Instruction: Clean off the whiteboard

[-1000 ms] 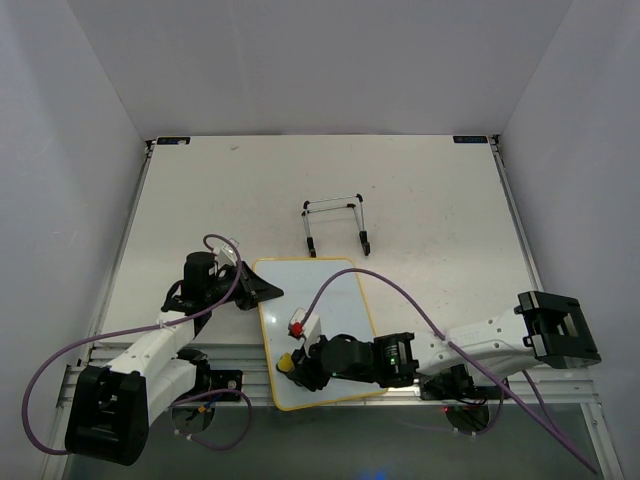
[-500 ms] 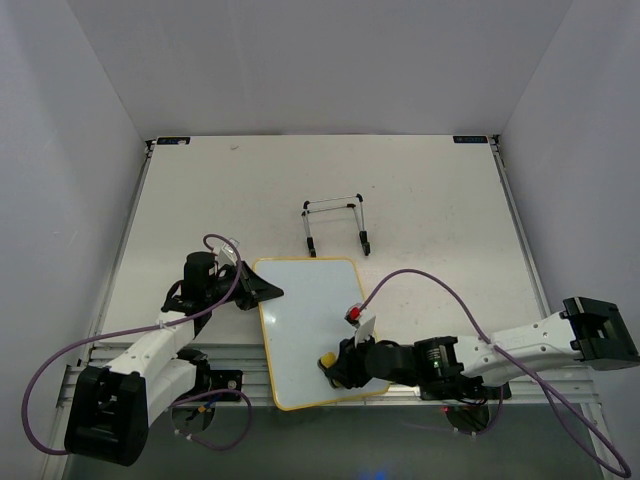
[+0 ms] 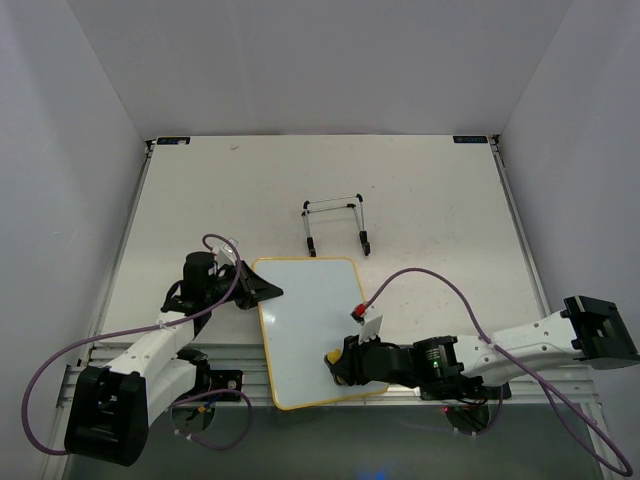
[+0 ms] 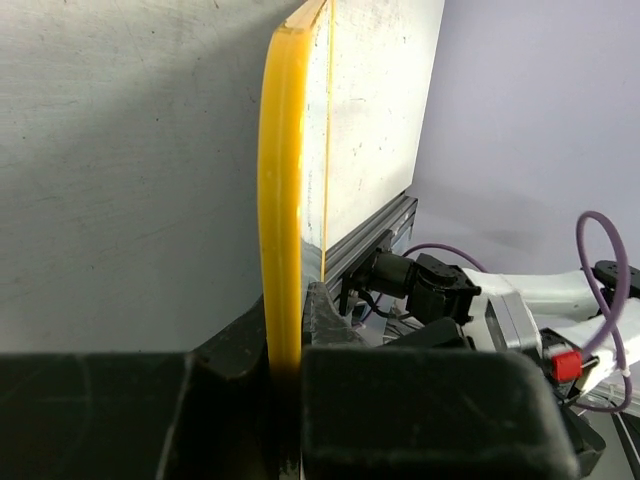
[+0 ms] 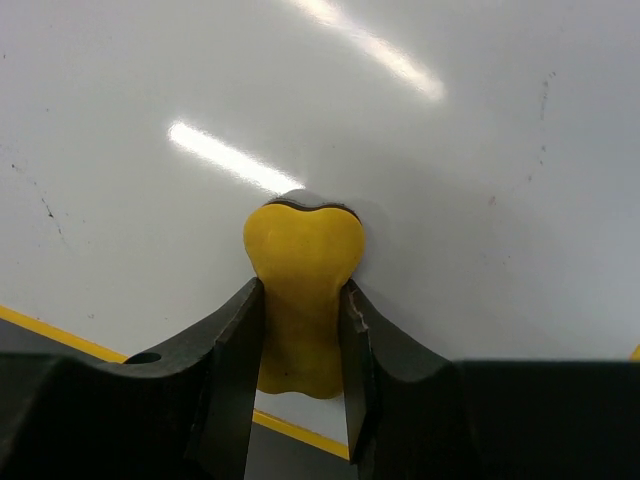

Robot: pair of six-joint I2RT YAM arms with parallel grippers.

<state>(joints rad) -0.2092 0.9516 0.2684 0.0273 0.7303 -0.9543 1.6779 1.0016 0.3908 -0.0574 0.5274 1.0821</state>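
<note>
The whiteboard (image 3: 305, 315) lies flat near the table's front edge, white with a yellow frame, and I see no drawing on it. My left gripper (image 3: 262, 291) is shut on its left edge; the left wrist view shows the yellow frame (image 4: 282, 200) pinched between the jaws. My right gripper (image 3: 345, 365) is shut on a small yellow eraser (image 3: 334, 357) and presses it on the board's lower right part. The right wrist view shows the eraser (image 5: 303, 290) squeezed between both fingers against the glossy board surface (image 5: 420, 190).
A small wire stand (image 3: 336, 224) with black feet stands behind the board. A purple cable (image 3: 420, 285) loops over the table to the right arm. White walls enclose the table on three sides.
My right gripper swept the eraser from the board's lower left to its lower right. The left gripper and the board stayed put.
</note>
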